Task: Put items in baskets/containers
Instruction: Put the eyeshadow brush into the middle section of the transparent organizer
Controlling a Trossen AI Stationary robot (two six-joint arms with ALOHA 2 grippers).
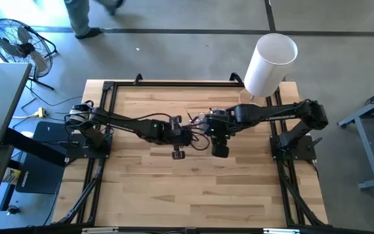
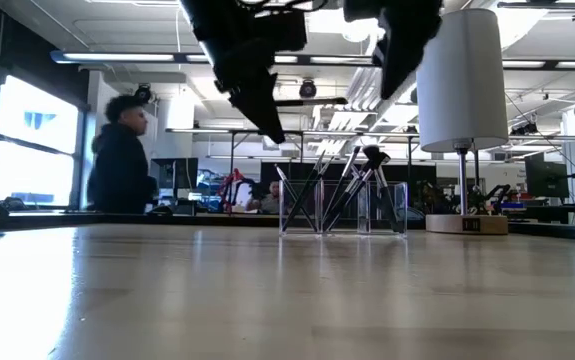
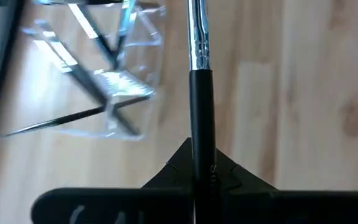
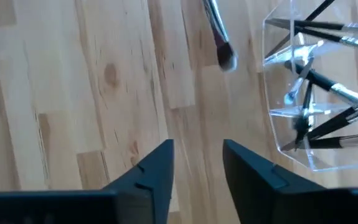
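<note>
A clear plastic container [image 2: 342,208] stands mid-table, with several thin brushes [image 4: 328,87] leaning in it, tips up. It also shows in the left wrist view as the container [image 3: 104,68]. My left gripper [image 3: 200,167] is shut on one black-handled brush [image 3: 200,74] with a silver ferrule, just beside the container. In the low view my left gripper [image 2: 273,130] hangs above the container's left side. My right gripper [image 4: 197,163] is open with nothing between its fingers, over bare wood next to the container [image 4: 309,99]. From above, my left gripper [image 1: 188,133] and right gripper [image 1: 207,127] stand close together. My left gripper pinches the brush's black handle [image 3: 202,155] between its two shut fingers. The brush runs on forward along the fingers, ferrule and bristle end away from the gripper. Its dark bristle tip [image 4: 226,58] is over the wood beside the container; whether it touches the table I cannot tell.
A tall white cylinder [image 1: 270,64] on a round base stands at the table's far right corner. Black frame rails [image 1: 108,97] run along the table's sides. A person [image 2: 122,160] stands in the room beyond the far edge. Bare wood lies toward the near edge.
</note>
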